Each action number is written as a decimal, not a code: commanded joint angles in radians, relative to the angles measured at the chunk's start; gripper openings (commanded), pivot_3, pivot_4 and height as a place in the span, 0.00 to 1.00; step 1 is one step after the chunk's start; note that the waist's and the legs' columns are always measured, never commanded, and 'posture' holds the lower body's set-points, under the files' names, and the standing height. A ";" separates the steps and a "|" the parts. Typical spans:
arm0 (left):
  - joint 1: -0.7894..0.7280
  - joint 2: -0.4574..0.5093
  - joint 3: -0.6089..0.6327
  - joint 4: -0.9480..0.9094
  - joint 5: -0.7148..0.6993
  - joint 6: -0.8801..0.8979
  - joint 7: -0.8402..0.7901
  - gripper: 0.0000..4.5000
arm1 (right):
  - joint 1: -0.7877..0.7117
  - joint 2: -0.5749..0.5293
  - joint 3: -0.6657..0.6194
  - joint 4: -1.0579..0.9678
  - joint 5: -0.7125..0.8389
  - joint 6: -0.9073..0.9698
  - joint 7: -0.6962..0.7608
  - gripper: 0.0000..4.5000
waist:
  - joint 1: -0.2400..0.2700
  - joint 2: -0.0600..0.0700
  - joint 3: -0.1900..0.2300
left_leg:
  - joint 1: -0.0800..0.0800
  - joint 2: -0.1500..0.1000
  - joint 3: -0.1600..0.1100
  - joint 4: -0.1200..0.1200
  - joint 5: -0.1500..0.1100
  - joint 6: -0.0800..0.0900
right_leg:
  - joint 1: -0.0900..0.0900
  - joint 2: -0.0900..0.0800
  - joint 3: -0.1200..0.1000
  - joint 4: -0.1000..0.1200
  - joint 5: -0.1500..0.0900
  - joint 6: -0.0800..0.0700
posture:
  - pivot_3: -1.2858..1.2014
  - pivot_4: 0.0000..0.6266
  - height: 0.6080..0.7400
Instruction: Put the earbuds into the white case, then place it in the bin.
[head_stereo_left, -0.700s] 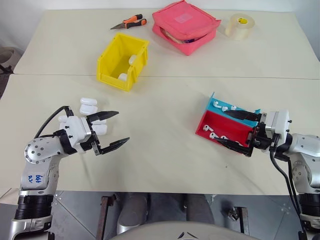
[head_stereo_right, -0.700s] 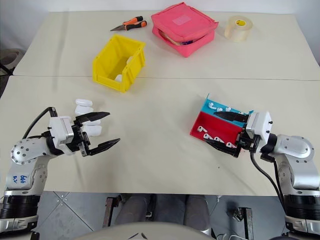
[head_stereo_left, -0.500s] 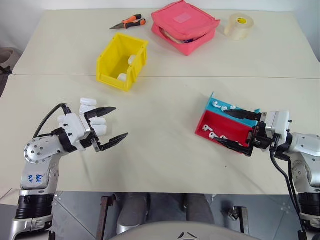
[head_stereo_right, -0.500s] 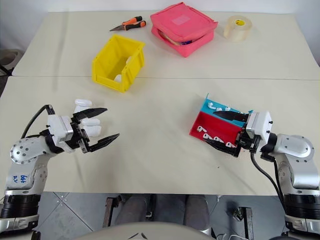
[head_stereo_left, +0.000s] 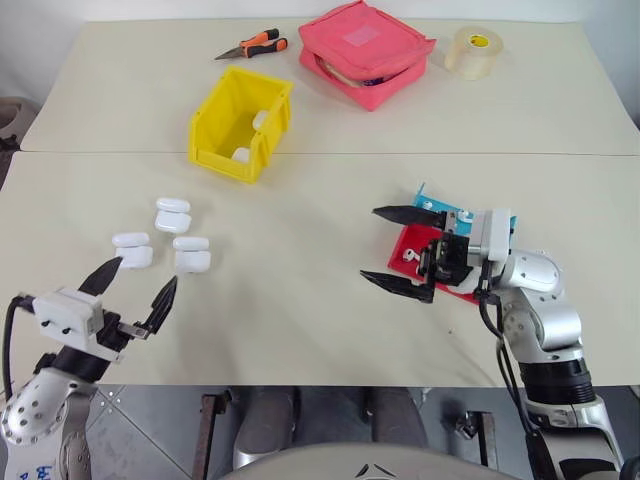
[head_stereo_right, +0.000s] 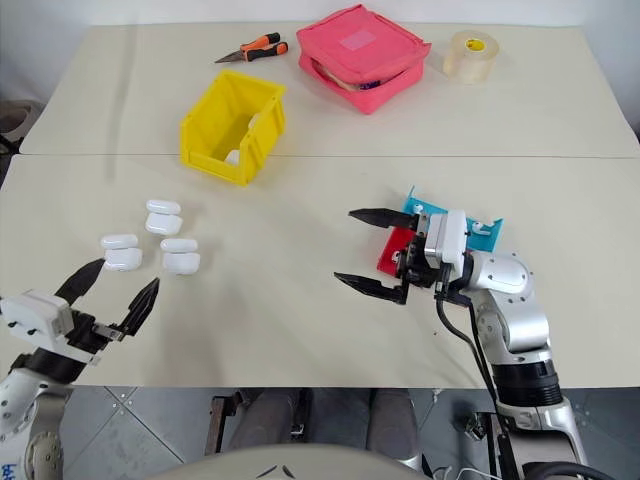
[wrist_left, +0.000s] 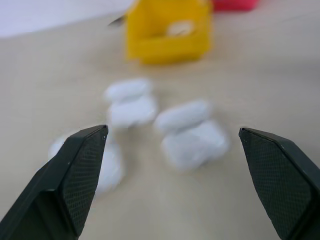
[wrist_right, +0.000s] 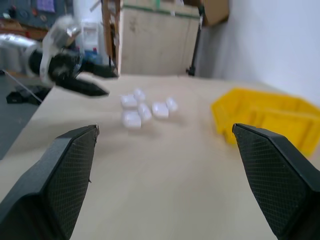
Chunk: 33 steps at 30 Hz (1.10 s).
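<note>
hovering with both grippers' fingers spread and empty, we judge loading is under way, with two white cases already in the bin: earbuds (head_stereo_left: 414, 257) in the tray (head_stereo_left: 406, 250), white case (head_stereo_left: 192, 257) on the bench (head_stereo_left: 300, 300), next needing a case pick by the left gripper.

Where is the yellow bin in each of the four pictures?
Left eye view: yellow bin upper left of middle, beyond the white cases.
Right eye view: the same spot, upper left.
Left wrist view: top centre, behind the cases.
Right wrist view: far right edge, cases to its left.
Shared landmark: the cluster of white cases.
</note>
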 joint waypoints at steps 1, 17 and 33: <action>0.046 -0.019 0.036 -0.083 -0.002 0.095 0.086 0.99 | -0.023 0.027 0.007 -0.014 -0.003 -0.044 -0.004 1.00 | 0.004 0.000 0.000 | 0.000 0.000 0.000 0.000 0.000 0.000 | 0.000 0.000 0.000 0.000 0.000 0.000 | 0.52 0.24 1.00; -0.224 0.055 -0.035 -0.503 -0.283 1.042 0.522 0.99 | -0.014 -0.064 0.013 -0.004 0.050 0.087 0.076 1.00 | 0.008 -0.001 0.000 | 0.000 0.000 0.000 0.000 0.000 0.000 | -0.001 0.000 0.001 0.003 0.000 -0.002 | 0.52 0.24 1.00; -0.678 -0.061 -0.046 -0.372 -0.259 1.561 0.776 0.99 | 0.024 -0.063 -0.005 -0.089 0.052 0.137 0.014 1.00 | 0.003 -0.002 -0.001 | -0.001 -0.001 0.000 0.000 0.001 -0.002 | -0.004 0.001 0.003 0.005 0.000 -0.002 | 0.52 0.24 1.00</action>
